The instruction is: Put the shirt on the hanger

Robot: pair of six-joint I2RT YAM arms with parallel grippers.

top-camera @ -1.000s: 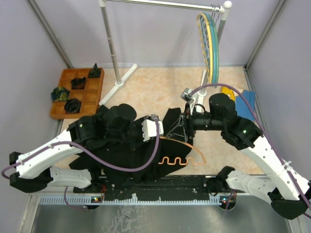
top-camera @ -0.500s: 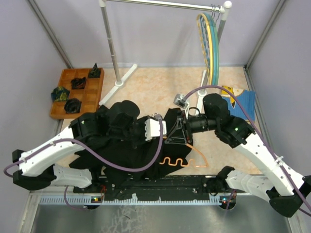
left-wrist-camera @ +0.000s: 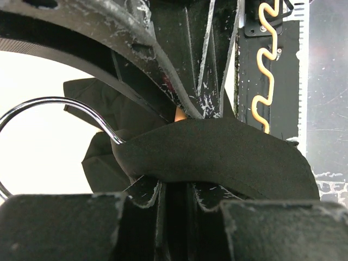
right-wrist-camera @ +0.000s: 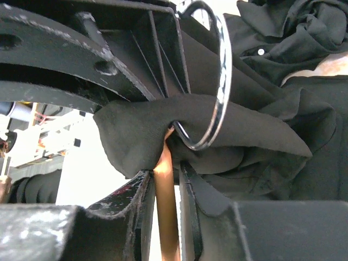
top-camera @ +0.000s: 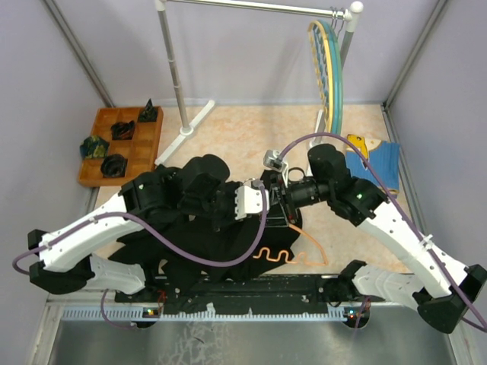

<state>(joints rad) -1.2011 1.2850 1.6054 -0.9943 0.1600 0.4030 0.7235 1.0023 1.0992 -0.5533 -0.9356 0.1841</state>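
Left wrist: left gripper pinched nearly closed on a shirt fold. Right wrist: right gripper clamped narrowly on orange hanger neck, below the hook.

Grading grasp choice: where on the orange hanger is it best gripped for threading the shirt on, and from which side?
Probably the neck under the metal hook, from the hook end: the hanger is held up in the air, partly under the shirt, leaving that stem reachable.

Grey walls, beige marbled floor
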